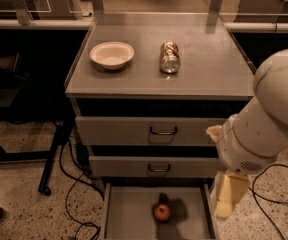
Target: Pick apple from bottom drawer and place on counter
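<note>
Camera view looks down on the cabinet from the front, and we find the apple lying on the flat grey floor of the bottom drawer, roughly midway between the side walls, with a dark shadow just to its right. That drawer is pulled open and, as far as we can see, holds nothing but the apple; its front end runs out of frame. The middle drawer and the top drawer are both pushed in, so we cannot say what they contain.

On the surface a shallow white bowl stands at the left with nothing in it, and a crushed can lies on its side near the middle, apart from the bowl.

Our claw hangs at the lower right below the pale arm, just outside the bottom drawer's right wall and apart from the apple. We cannot tell whether it is apart or together; it is not on the apple.

We judge the apple to be light, firm and smooth-skinned, likely to roll on the bare metal floor if nudged from one side, and to bruise under a hard squeeze. We would take it from above across its widest part, with moderate pressure. It sits fairly near the cabinet face, so we would watch the closed drawer fronts on the way down.
</note>
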Robot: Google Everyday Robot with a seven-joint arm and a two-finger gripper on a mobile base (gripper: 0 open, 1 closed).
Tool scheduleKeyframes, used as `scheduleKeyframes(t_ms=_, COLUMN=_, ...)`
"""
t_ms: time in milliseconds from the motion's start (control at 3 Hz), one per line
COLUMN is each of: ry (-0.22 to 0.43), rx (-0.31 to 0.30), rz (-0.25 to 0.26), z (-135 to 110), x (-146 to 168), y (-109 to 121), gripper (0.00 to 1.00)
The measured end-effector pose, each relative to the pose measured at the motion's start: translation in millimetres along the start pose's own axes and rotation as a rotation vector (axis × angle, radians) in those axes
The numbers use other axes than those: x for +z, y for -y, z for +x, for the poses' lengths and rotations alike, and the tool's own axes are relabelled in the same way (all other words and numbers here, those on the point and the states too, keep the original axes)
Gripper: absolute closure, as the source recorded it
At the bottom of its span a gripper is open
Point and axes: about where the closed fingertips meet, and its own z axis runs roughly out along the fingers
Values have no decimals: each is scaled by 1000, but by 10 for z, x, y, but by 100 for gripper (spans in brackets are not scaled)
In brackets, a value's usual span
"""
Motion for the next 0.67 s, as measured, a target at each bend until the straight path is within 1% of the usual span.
scheduleKeyframes(t_ms=333, ry=3, rx=-1, rz=-18, z=23, x=99, y=-74, gripper=0)
scheduleKeyframes(t_ms=667, ry=41, rx=-7, rz=-31, z=-13, x=221, y=-125, gripper=0)
